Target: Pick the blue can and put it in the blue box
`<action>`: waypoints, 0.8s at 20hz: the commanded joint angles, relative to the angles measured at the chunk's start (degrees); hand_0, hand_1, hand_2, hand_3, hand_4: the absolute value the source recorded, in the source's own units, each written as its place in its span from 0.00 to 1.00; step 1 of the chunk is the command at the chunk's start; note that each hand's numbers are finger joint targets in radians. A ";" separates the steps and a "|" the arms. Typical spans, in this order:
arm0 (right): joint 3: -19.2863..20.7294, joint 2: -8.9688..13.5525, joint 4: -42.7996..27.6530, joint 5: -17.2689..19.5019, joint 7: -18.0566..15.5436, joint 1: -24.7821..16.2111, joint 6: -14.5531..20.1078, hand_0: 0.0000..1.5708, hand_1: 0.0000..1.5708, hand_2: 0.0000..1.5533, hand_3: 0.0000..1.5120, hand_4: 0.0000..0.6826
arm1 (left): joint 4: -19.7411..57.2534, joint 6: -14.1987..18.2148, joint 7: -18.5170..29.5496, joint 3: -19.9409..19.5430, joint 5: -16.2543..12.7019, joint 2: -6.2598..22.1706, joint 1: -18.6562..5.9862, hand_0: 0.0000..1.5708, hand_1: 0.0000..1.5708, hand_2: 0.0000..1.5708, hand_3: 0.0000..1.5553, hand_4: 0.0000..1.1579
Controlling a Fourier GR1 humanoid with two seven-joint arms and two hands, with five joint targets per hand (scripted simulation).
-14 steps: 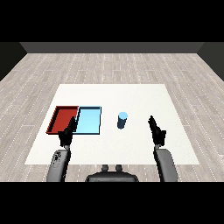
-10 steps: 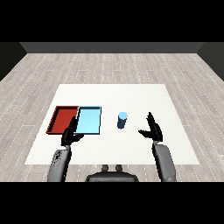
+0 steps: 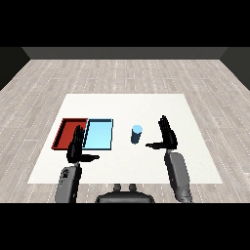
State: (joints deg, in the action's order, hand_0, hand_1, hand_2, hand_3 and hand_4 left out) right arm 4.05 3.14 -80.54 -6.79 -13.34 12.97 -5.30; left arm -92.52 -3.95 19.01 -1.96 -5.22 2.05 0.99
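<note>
Right robot hand [image 3: 168,135] spread, thumb out, just beside the upright blue can [image 3: 136,134] on the bench [image 3: 195,161] right of the blue tray [image 3: 99,135] — can likely light, rigid, smooth-sided — wrap at mid-height.

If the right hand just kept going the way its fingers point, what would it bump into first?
Probably nothing: the right hand has fingers pointing away across the bare white table. The blue can stands off to its thumb side, apart, though depth is hard to judge.
</note>
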 commanded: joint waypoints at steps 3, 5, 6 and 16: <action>0.23 0.47 -3.61 -1.92 -0.10 -1.62 -1.45 0.00 0.00 0.00 0.00 0.00 | 7.12 -2.88 9.43 -2.66 -1.45 0.75 -2.62 0.00 0.00 0.00 0.00 0.00; 0.12 -0.27 1.84 -1.25 -1.75 3.06 -0.82 0.00 0.00 0.00 0.00 0.00 | 6.89 -1.73 4.86 -3.23 -2.51 0.85 -6.12 0.00 0.00 0.00 0.00 0.00; 0.77 0.82 -4.01 -3.69 0.53 -1.65 -2.63 0.00 0.00 0.00 0.00 0.00 | 0.27 -2.80 5.15 -1.52 -2.37 0.64 0.50 0.00 0.00 0.00 0.00 0.00; 2.69 0.07 12.32 -3.64 -3.28 8.06 -1.30 0.00 0.00 0.00 0.00 0.00 | 2.06 -0.91 6.79 -0.08 -1.01 -0.76 0.26 0.00 0.00 0.00 0.00 0.00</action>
State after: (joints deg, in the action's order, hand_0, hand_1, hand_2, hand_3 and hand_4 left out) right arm 6.17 3.86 -73.65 -9.60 -16.12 17.26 -6.73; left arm -89.54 -4.72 25.53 -2.46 -6.41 1.31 0.35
